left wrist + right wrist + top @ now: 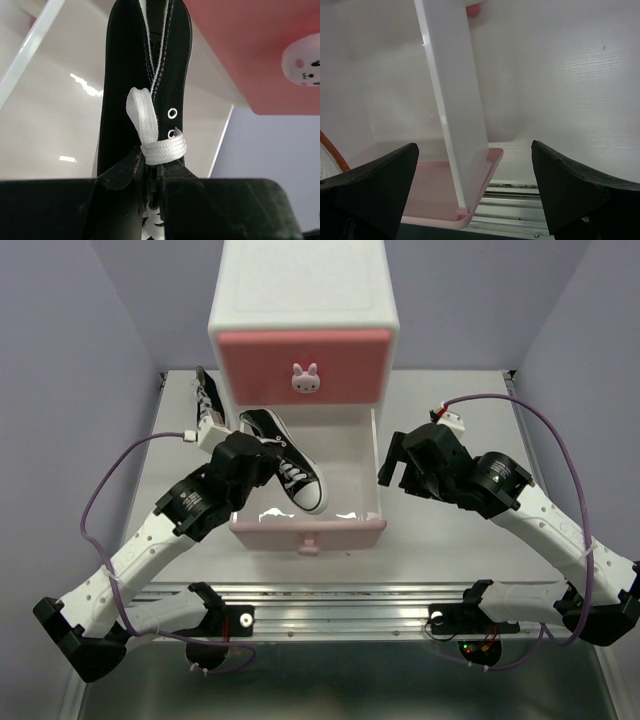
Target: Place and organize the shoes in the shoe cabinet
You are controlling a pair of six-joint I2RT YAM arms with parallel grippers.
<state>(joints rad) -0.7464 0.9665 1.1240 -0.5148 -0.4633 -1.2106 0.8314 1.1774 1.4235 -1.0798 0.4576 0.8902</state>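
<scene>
Sneaker, black with a white toe cap (297,480) (145,75), hangs tilted over the open lower drawer (340,527), toe pointing down toward the drawer's pale pink front. The left gripper (262,454) (150,175) is clenched on it at the laced upper, and a loop of white lace (150,135) bunches just above the fingers. A second black sneaker (208,400) leans against the left side of the shoe cabinet (300,290). Above the open drawer, the darker pink upper drawer (345,360) is closed, its bunny knob (305,378) (302,65) facing forward. The right gripper (393,465) (475,155) is spread wide and holds nothing. It hovers just beside the drawer's right wall (376,455) (455,100), over the white table (440,535); I cannot tell whether it touches the wall.
</scene>
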